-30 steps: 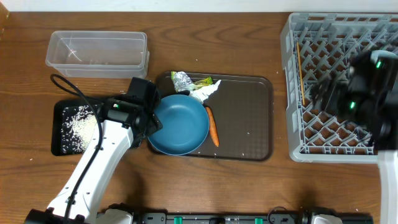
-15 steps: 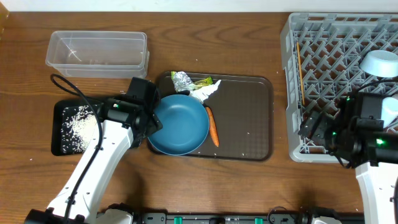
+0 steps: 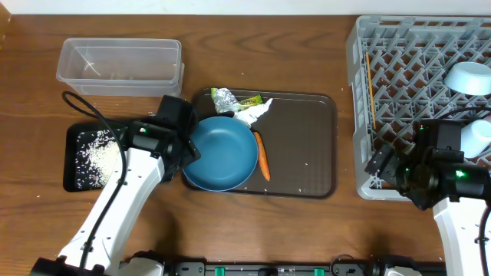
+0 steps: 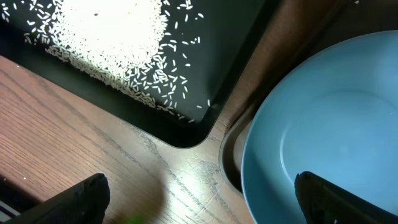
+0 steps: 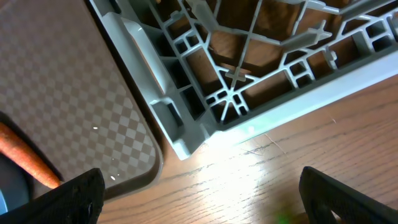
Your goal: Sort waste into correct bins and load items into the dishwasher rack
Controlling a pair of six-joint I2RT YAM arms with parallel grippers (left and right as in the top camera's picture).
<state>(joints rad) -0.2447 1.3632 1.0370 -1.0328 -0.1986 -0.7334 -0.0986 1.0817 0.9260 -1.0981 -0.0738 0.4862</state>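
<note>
1. Where the right arm hangs over the near corner of the rack (image 5: 143, 68), the right gripper (image 5: 202, 199) is wide open and holds nothing.
2. The left gripper (image 4: 202, 199) is wide open too, over the left rim of the big blue bowl (image 3: 222, 153). It holds nothing.
3. That bowl and the carrot (image 3: 262, 156) sit on the brown tray (image 3: 303, 146).
4. The black tray (image 3: 77, 176) holds the rice (image 3: 98, 156).
5. Farther back, the small bowl (image 3: 469, 77), cup (image 3: 477, 136) and chopsticks (image 3: 370, 84) are in the rack.

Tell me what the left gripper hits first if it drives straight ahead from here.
Probably the blue bowl: the left gripper is open, one finger over the bowl's rim, the other over bare table. Depth is unclear.
</note>
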